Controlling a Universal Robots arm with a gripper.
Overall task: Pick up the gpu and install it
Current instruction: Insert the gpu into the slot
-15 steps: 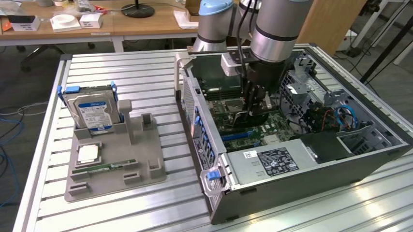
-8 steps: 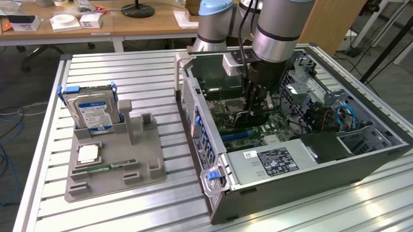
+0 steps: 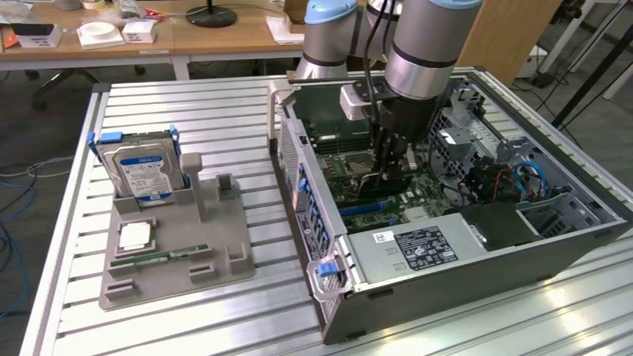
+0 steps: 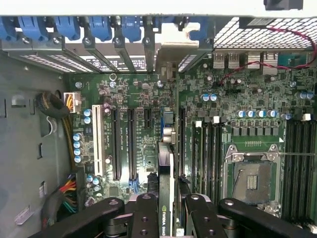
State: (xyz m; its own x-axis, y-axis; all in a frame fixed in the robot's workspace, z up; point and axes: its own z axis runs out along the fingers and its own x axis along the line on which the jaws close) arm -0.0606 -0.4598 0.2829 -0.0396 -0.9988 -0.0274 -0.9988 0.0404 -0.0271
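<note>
Fingers (image 4: 166, 208) round gpu (image 4: 166, 188) — over motherboard (image 4: 133, 139)

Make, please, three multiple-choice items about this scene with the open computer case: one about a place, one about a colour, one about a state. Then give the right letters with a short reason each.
1. Where is the tool?
A. Over the grey tray
B. Inside the open computer case, above the motherboard
C. Beside the desk at the back

2. What colour is the label on the hard drive standing in the grey tray?
A. Blue
B. Red
C. Yellow

3. What is the state of the gpu?
A. Lying on the grey tray
B. Held edge-on between the tool's fingers
C. Lying on the power supply

Answers:
1 B: the exterior view shows the arm reaching down into the case.
2 A: the drive's face shows blue.
3 B: the wrist view shows the card clamped between the black fingers, over the expansion slots.
</note>
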